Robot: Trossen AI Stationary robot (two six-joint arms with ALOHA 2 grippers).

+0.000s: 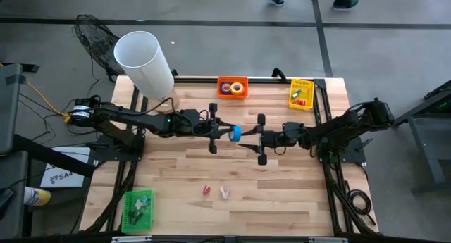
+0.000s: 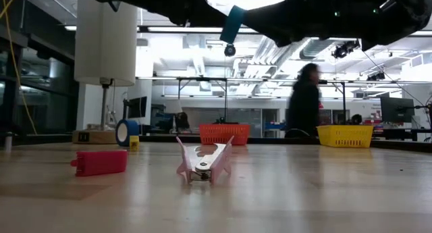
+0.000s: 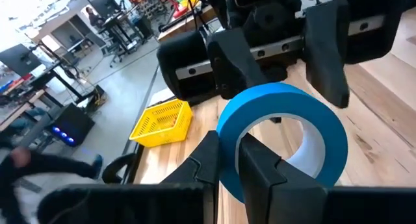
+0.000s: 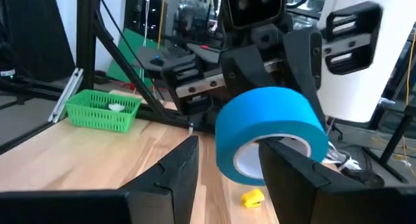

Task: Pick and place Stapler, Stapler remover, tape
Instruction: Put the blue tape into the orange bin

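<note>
The left gripper (image 1: 223, 132) pinched shut on the wall of a blue ring-shaped tape roll (image 1: 235, 134) held above mid-table, the right gripper (image 1: 253, 138) standing open around that roll, while beyond lay an orange plastic basket (image 1: 232, 88) holding more tape rolls.

The counter (image 1: 282, 194) is made of pale wood strips with a smooth, faintly sheened finish. The blue tape (image 3: 279, 130) is seen as a smooth, matt roll with a paler inner face. Both the left tool (image 3: 229, 160) and the right tool (image 4: 227, 169) are formed of dark matt plastic. The yellow basket (image 1: 301, 94), orange basket (image 1: 232, 87) and green basket (image 4: 104, 110) appear as openwork moulded plastic. A shiny metal middle is shown between the pink plastic wings of the staple remover (image 2: 204, 162).
</note>
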